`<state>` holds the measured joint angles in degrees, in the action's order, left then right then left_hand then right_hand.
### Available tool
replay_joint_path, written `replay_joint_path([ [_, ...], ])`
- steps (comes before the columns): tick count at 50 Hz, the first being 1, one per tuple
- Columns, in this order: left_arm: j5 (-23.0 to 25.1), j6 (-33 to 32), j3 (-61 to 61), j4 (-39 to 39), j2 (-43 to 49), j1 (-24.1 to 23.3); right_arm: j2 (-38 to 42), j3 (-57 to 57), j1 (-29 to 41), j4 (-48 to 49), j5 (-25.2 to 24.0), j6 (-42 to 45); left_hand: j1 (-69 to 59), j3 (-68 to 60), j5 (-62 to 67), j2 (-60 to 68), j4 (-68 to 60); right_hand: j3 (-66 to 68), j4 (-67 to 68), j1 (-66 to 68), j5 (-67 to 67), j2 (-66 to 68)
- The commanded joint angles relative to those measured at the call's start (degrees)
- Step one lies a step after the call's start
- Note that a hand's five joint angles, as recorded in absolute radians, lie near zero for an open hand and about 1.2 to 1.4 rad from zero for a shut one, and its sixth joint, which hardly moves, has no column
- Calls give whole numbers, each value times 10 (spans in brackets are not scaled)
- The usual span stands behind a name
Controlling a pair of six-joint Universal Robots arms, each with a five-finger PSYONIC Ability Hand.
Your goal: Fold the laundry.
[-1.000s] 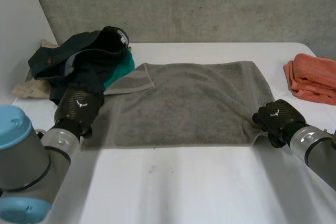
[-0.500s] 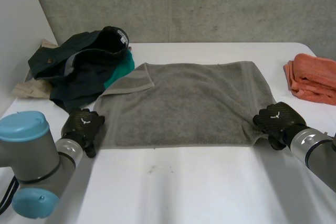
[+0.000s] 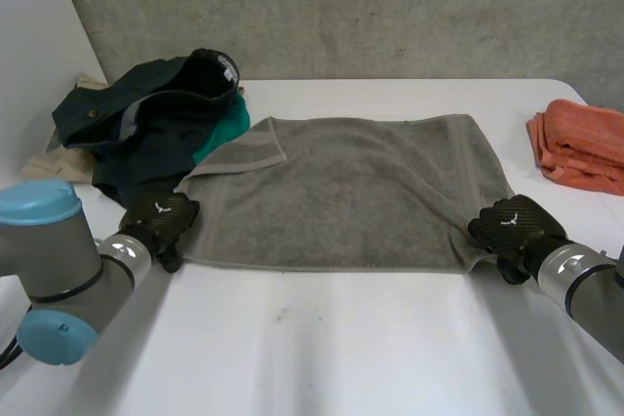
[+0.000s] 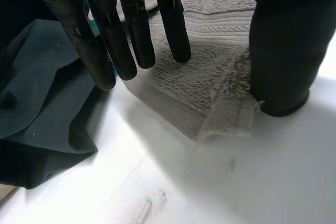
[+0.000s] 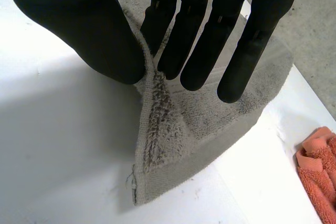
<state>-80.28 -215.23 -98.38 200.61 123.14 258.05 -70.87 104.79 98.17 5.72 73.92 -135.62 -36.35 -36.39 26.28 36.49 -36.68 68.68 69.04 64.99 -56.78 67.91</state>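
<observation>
Looped terry-cloth towel (image 3: 341, 192), smooth matt table (image 3: 341, 358), rough concrete wall (image 3: 390, 7)

Robot's left hand (image 3: 161, 219) at the grey towel (image 3: 341, 192) near-left corner, fingers (image 4: 135, 30) straight, spread from the thumb, right hand (image 3: 512, 226) at its near-right corner, fingers (image 5: 249, 45) and thumb pinching a raised fold

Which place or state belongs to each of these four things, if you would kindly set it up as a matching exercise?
1 grey towel
2 orange cloth
3 dark clothes
4 right hand

A heaped at the far left corner of the table
B pinching the towel's near right corner
C spread out in the middle
D folded at the right edge

Pairs: 1-C, 2-D, 3-A, 4-B
</observation>
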Motion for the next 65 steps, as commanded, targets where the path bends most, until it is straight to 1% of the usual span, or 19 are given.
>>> replay_joint_path([
  [1, -1, -1, 35, -1, 19, -2, 0, 3, 0, 0, 0, 0, -179, -178, 180, 177, -176, 113, 110, 150, -132, 121],
  [3, -1, -1, 40, -2, 22, -3, 0, 4, 0, 0, 0, 0, -296, -296, 297, 295, -293, 113, 110, 150, -132, 121],
  [4, -1, -2, 43, -5, 23, -4, 0, 4, 0, 0, 0, 0, -435, -435, 436, 434, -432, 113, 110, 150, -132, 121],
  [9, -5, 3, 40, -14, 4, -10, -1, 4, -2, 0, 2, -1, -437, -436, 437, 435, -433, 113, 110, 150, -132, 121],
  [11, -4, 14, 31, -14, -34, -11, -2, 3, -3, 0, 2, -1, -437, -436, 437, 435, -433, 113, 110, 150, -132, 121],
  [16, 1, 43, 6, -9, -83, -11, -11, 2, -5, -1, 2, -1, -437, -436, 437, 435, -433, 113, 110, 150, -132, 121],
  [17, 1, 45, 3, -8, -84, -11, -12, 2, -5, -1, 2, -1, -355, -355, 356, 354, -352, 113, 110, 150, -132, 121],
  [18, 1, 45, 2, -8, -85, -12, -12, 3, -5, -1, 2, -1, -248, -247, 248, 246, -244, 113, 110, 150, -132, 121],
  [19, 0, 44, 1, -8, -84, -12, -12, 3, -5, -1, 2, -1, -100, -100, 101, 99, -97, 113, 110, 150, -132, 121],
  [22, -6, 41, 2, -8, -77, -14, -10, 4, -5, -1, 2, -1, -50, -50, 51, 49, -47, 113, 110, 150, -132, 121],
  [24, -7, 40, 6, -10, -60, -14, -10, 5, -4, -1, 2, -1, 12, 13, -11, -14, 15, 113, 110, 150, -132, 121],
  [27, -5, 40, 12, -16, -31, -7, -9, 6, -3, -1, 2, -1, 34, 35, -33, -36, 37, 113, 110, 150, -132, 121],
  [30, -4, 40, 10, -18, -23, -8, -9, 7, -3, -1, 1, -1, 80, 80, -79, -81, 83, 113, 110, 150, -132, 121],
  [34, -2, 40, 5, -23, -24, -8, -9, 7, -3, -1, 1, -1, 76, 77, -76, -78, 80, 113, 110, 150, -132, 121],
  [43, -1, 45, -13, -87, -47, -6, -9, 8, -3, -1, 1, -1, 73, 73, -72, -74, 76, 113, 110, 150, -132, 121],
  [47, 0, 46, -21, -102, -51, -8, -9, 8, -3, -1, 0, -1, 76, 77, -76, -78, 80, 113, 110, 150, -132, 121],
  [57, 2, 46, -15, -99, -43, -4, -8, 9, -3, -1, 0, -1, 73, 73, -72, -74, 76, 113, 110, 150, -132, 121],
  [65, 1, 45, 13, -80, -26, 3, -7, 12, -3, 0, 0, -1, 58, 58, -57, -59, 61, 113, 110, 150, -132, 121],
])
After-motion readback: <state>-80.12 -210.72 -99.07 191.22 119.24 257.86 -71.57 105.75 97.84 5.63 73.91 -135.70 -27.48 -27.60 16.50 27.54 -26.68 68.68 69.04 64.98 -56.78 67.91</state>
